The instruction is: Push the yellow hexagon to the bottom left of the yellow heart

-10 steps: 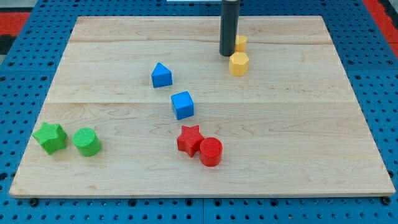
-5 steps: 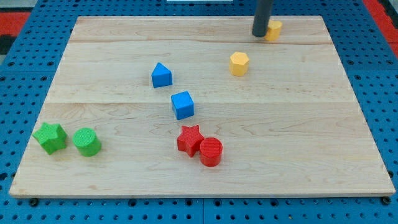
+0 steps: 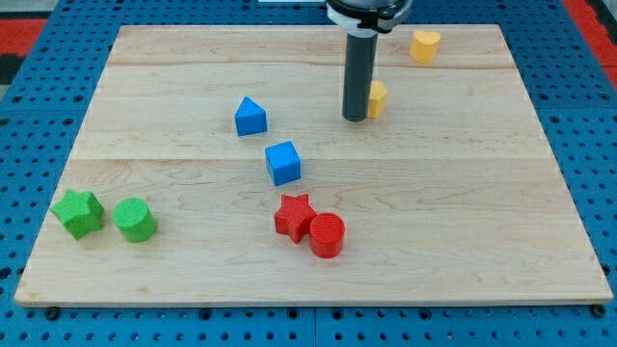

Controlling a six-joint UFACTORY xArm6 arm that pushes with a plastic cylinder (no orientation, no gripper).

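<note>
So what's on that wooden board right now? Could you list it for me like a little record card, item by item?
board: wooden board
my tip, against the view's left side of the yellow hexagon, partly hiding it
yellow heart, view's top right, apart from the hexagon
blue blocks: house-shaped block, cube, centre
red blocks: star touching cylinder
green blocks: star, cylinder, view's bottom left

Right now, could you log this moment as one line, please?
my tip: left of yellow hexagon, touching | yellow heart: top right, apart
</note>
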